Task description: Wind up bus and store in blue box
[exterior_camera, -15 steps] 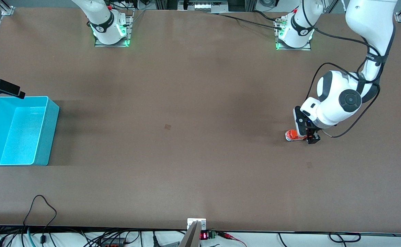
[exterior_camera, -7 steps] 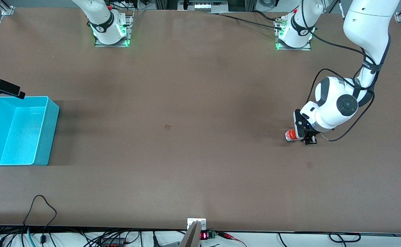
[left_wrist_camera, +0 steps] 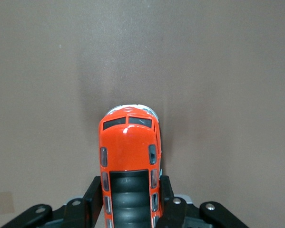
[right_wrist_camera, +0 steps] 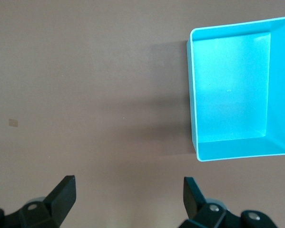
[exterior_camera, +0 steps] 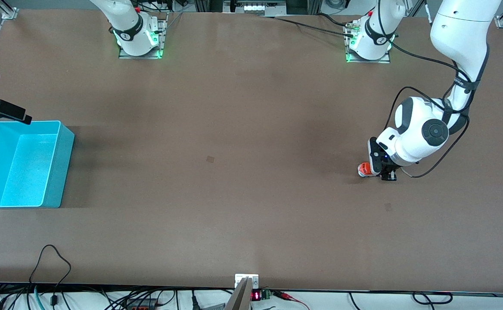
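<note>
The orange bus (exterior_camera: 364, 168) stands on the brown table toward the left arm's end. My left gripper (exterior_camera: 384, 173) is down over its rear; only the bus's front end shows past it. In the left wrist view the black fingers (left_wrist_camera: 92, 190) press both sides of the bus (left_wrist_camera: 129, 142), shut on it. The blue box (exterior_camera: 64, 163) stands empty at the right arm's end of the table. My right gripper (exterior_camera: 22, 115) hangs open and empty over the box's edge that lies farther from the front camera. In the right wrist view the gripper (right_wrist_camera: 129, 190) is open and the box (right_wrist_camera: 193, 95) is empty.
Two small tan marks are on the table, one near the middle (exterior_camera: 210, 159) and one nearer the front camera than the bus (exterior_camera: 388, 207). A black cable (exterior_camera: 51, 258) loops onto the table's front edge. The arm bases (exterior_camera: 139, 38) stand along the back.
My left gripper has slid farther over the bus and covers more of it; the bus's front end has stayed put. The right arm has not moved.
</note>
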Available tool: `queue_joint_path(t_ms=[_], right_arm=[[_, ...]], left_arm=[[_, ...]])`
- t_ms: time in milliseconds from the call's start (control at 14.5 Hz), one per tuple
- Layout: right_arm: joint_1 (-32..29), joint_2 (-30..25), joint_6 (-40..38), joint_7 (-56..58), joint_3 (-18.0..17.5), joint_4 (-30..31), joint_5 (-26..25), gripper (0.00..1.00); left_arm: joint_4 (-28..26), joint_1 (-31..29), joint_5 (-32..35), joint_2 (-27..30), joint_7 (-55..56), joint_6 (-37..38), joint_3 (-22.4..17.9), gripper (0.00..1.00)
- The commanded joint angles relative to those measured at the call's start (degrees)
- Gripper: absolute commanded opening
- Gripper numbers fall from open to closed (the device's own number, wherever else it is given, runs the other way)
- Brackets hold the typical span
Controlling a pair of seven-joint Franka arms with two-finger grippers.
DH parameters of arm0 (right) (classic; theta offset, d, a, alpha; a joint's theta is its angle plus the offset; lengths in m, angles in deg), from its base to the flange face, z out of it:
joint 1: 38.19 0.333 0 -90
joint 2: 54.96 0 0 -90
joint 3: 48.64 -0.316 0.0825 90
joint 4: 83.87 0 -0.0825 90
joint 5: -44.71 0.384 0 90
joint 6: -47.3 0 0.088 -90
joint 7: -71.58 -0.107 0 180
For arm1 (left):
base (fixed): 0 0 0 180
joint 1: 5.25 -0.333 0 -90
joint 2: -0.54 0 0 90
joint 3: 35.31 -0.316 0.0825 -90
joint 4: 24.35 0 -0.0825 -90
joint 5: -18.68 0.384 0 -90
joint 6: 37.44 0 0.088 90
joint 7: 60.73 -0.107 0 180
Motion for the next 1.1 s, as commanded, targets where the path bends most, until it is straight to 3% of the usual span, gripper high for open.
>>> queue_joint_path(t_ms=[0, 482, 757, 826, 894, 963, 1032], right_arm=[[-0.1, -0.52, 0.58, 0.31, -0.35, 0.57, -0.35, 1.0], [-0.1, -0.43, 0.58, 0.31, -0.35, 0.57, -0.35, 1.0], [-0.1, -0.43, 0.58, 0.31, -0.35, 0.57, -0.26, 1.0], [-0.1, -0.43, 0.58, 0.31, -0.35, 0.57, -0.17, 1.0], [-0.1, -0.43, 0.58, 0.31, -0.35, 0.57, -0.17, 1.0], [-0.1, -0.43, 0.58, 0.31, -0.35, 0.57, -0.26, 1.0], [-0.1, -0.43, 0.58, 0.31, -0.35, 0.57, -0.17, 1.0]], left_arm=[[0.81, -0.99, -0.15, -2.35, -1.82, 0.34, 0.04, 0.25], [6.69, -13.19, -0.15, -8.49, -18.32, 0.43, -0.05, 0.25], [7.05, -18.31, -0.15, -8.59, -23.44, 0.34, -0.05, 0.28], [7.05, -18.57, -0.23, -8.59, -23.27, 0.43, -0.05, 0.36], [7.14, -18.92, -0.24, -8.59, -23.62, 0.35, -0.22, 0.81], [7.4, -19.97, -0.24, -8.33, -23.62, 0.43, -0.05, 1.0], [7.58, -20.16, -0.24, -7.63, -23.62, 0.69, 0.13, 1.0]])
